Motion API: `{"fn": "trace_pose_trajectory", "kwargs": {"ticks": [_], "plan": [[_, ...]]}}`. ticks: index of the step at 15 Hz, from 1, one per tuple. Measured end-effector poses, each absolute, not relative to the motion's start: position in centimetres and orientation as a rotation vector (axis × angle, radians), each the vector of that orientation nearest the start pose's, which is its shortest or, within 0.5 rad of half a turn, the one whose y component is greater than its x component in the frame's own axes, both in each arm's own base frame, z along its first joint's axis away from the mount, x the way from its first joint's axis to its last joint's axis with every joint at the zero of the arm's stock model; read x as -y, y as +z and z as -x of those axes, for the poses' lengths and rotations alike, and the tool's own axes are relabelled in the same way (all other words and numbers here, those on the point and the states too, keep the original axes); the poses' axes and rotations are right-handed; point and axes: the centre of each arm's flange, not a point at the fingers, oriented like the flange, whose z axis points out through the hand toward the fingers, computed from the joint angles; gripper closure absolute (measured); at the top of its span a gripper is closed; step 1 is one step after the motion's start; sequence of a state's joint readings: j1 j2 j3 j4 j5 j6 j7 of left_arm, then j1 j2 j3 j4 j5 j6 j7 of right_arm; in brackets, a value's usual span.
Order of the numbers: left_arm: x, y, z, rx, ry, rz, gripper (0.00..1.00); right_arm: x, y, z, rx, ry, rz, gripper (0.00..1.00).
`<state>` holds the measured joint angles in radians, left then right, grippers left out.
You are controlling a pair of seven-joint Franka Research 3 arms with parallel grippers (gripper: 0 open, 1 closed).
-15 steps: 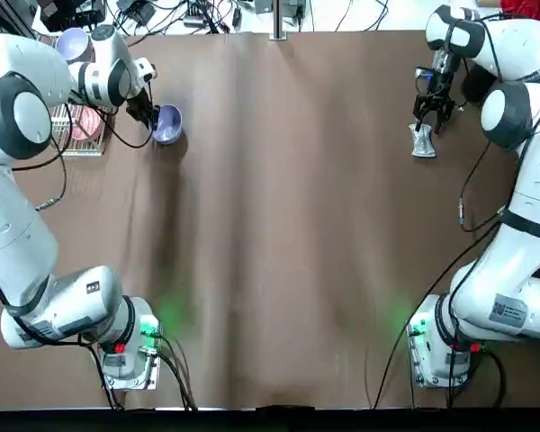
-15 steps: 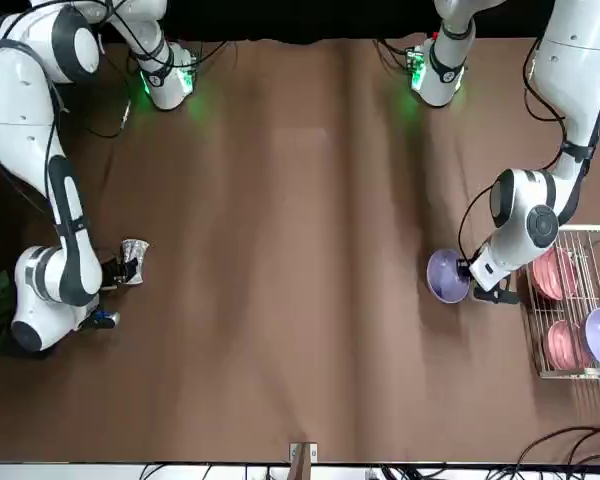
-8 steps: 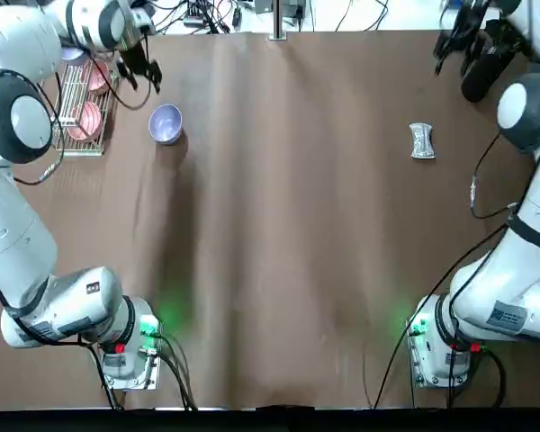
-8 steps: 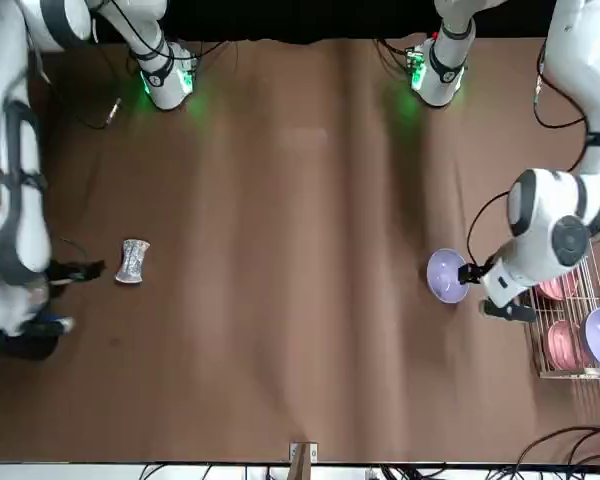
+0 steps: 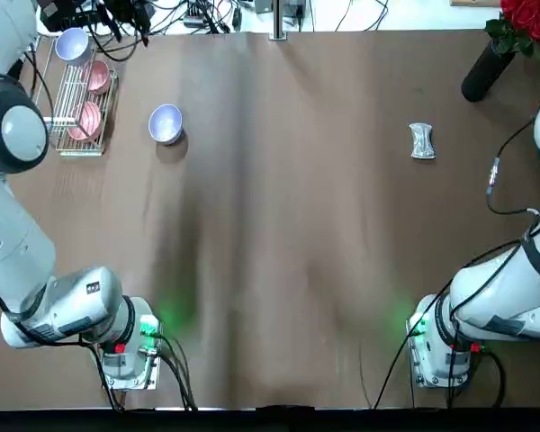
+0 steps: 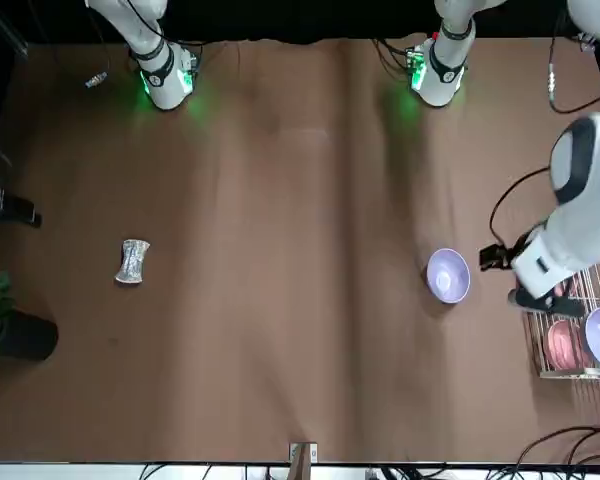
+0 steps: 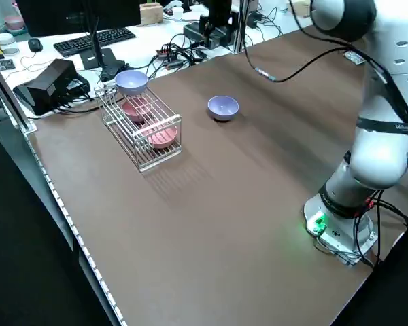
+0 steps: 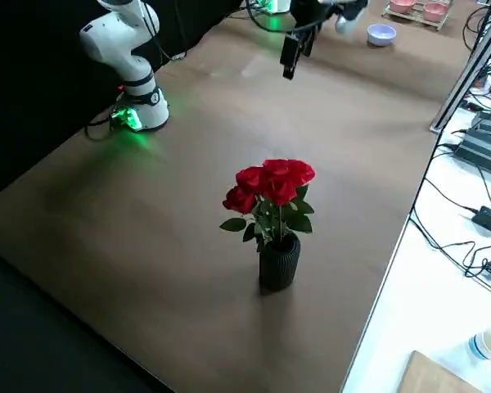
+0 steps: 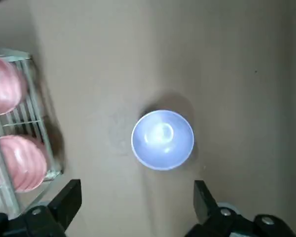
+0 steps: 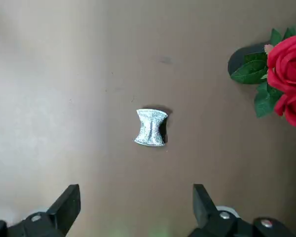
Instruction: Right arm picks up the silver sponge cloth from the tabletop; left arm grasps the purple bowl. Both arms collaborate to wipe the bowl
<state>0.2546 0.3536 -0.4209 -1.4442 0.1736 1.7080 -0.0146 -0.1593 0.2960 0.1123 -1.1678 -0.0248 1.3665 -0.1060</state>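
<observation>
Your silver cloth shiny, crumpled, pinched at the middle, your purple bowl glossy, round, paler inside, your left claw and right claw spread wide, both holding nothing, raised over the tabletop.

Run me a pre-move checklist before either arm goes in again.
- Silver sponge cloth lying free on the tabletop: ok
- Purple bowl upright, apart from the rack: ok
- Left gripper, above the table on the rack's side, fingers open: ok
- Right gripper, raised above the cloth's side, fingers open: ok
- Bowl held for wiping: not ok
- Cloth wet or dry: cannot tell
</observation>
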Motion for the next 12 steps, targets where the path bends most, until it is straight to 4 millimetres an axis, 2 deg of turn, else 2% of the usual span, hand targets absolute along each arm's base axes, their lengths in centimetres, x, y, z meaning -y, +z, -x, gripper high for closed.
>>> {"fn": "trace_pose_trajectory", "kwargs": {"ticks": [2, 4, 9, 12], "plan": [[6.1, 53.4, -63.6, -0.263, 0.056, 3.073, 0.0, 3.4, 63.1, -60.6, 0.084, 0.121, 3.131, 0.0], [6.6, 55.4, -62.5, -0.268, 0.036, 3.059, 0.0, 2.9, 63.8, -59.6, 0.078, 0.09, 3.139, 0.0], [6.1, 56.0, -62.2, -0.214, 0.027, 3.059, 0.0, 3.3, 62.6, -58.1, 0.06, 0.097, 3.148, 0.0], [5.9, 56.5, -61.9, -0.2, 0.018, 3.055, 0.0, 3.6, 63.2, -58.0, 0.05, 0.063, 3.152, 0.0]]}}
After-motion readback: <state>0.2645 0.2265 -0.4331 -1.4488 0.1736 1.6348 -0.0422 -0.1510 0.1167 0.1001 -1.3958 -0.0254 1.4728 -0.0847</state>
